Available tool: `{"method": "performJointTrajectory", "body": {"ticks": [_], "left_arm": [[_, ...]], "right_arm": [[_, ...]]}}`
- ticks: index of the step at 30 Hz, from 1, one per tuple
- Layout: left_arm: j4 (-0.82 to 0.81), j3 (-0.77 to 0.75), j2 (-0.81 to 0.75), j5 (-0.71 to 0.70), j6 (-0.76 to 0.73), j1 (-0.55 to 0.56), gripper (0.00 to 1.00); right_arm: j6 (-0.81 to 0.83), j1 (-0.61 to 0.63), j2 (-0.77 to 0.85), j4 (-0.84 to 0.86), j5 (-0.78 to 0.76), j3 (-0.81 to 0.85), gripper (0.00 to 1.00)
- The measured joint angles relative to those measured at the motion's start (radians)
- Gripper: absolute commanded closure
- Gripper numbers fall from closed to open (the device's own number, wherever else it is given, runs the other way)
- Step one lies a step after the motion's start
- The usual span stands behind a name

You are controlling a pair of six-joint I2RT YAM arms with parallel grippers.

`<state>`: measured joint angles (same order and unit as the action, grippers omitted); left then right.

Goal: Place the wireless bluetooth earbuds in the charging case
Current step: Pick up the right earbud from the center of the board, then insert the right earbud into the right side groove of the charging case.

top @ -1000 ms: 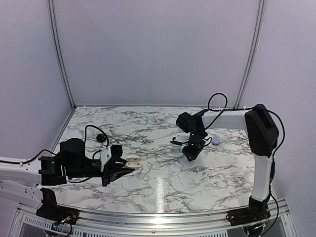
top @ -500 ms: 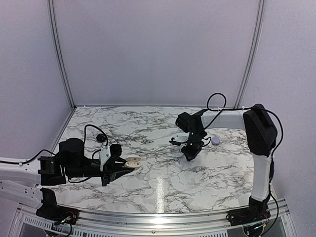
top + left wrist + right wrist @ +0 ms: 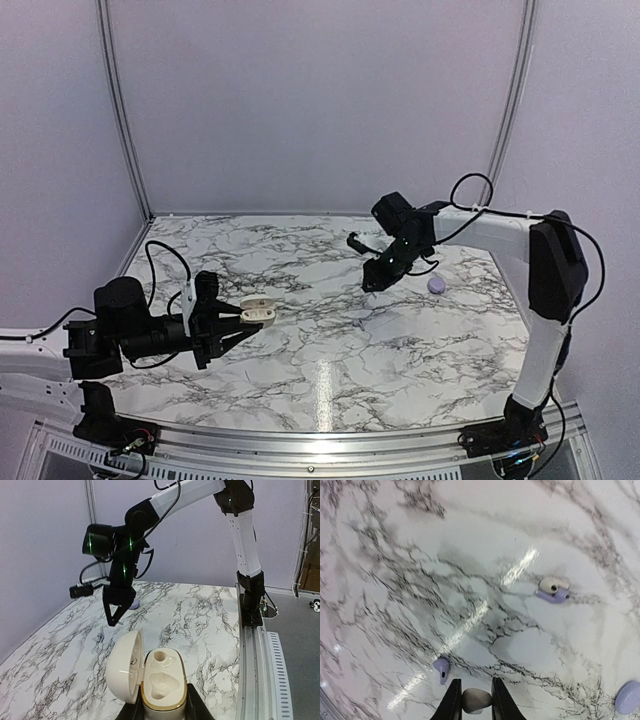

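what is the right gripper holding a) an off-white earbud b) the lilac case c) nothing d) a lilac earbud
a, the right wrist view shows the right gripper shut on an off-white earbud, while a lilac earbud and the lilac case lie loose on the table.

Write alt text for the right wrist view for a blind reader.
The right gripper pinches a small off-white plastic earbud between its black fingers, above a white marble-patterned table. On the table lie a pale lilac earbud nearby, white-and-lilac earbud pieces farther off, and a lilac rounded object at the corner.
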<state>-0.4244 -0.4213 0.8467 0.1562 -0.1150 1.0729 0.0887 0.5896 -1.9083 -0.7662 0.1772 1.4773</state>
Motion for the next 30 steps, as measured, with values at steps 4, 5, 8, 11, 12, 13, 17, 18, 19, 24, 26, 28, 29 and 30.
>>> {"method": "performJointTrajectory", "body": {"ticks": [4,5,8,11,12,13,17,18,19,24,26,28,29,30], "left_arm": [[-0.010,0.000,0.000,0.000,0.008,-0.001,1.00],[-0.014,0.000,0.000,0.000,0.010,-0.001,1.00],[-0.021,0.000,0.000,-0.001,0.015,-0.001,1.00],[-0.021,0.000,0.000,-0.001,0.019,-0.001,1.00],[-0.021,0.000,0.000,-0.001,0.019,-0.001,1.00],[-0.021,0.000,0.000,0.000,0.018,-0.001,1.00],[-0.022,0.000,0.003,0.009,0.018,-0.001,1.00],[-0.024,0.000,0.006,0.014,0.019,-0.001,1.00],[-0.025,-0.002,0.011,0.019,0.019,-0.001,1.00],[-0.028,-0.016,0.042,0.040,0.021,-0.001,1.00],[-0.028,-0.029,0.053,0.047,0.022,-0.002,1.00],[-0.032,-0.047,0.066,0.056,0.024,-0.004,1.00],[-0.034,-0.053,0.071,0.061,0.025,-0.004,1.00],[-0.037,-0.061,0.077,0.070,0.026,-0.005,1.00]], "right_arm": [[-0.160,-0.045,0.117,0.201,0.119,-0.052,1.00],[-0.216,-0.063,0.151,0.271,0.167,-0.092,1.00],[-0.394,-0.119,0.220,0.484,0.328,-0.240,1.00],[-0.563,-0.163,0.239,0.659,0.472,-0.357,0.98],[-0.595,-0.171,0.241,0.693,0.499,-0.373,0.99],[-0.627,-0.175,0.247,0.743,0.533,-0.388,1.00],[-0.703,-0.172,0.312,0.916,0.642,-0.396,1.00],[-0.734,-0.172,0.332,0.981,0.675,-0.398,1.00],[-0.766,-0.171,0.345,1.041,0.701,-0.401,1.00],[-1.038,-0.167,0.355,1.437,0.831,-0.457,1.00],[-1.137,-0.164,0.341,1.556,0.867,-0.480,1.00],[-1.254,-0.158,0.319,1.689,0.896,-0.491,1.00],[-1.313,-0.153,0.306,1.761,0.908,-0.492,1.00],[-1.376,-0.148,0.291,1.839,0.919,-0.492,1.00]]}}
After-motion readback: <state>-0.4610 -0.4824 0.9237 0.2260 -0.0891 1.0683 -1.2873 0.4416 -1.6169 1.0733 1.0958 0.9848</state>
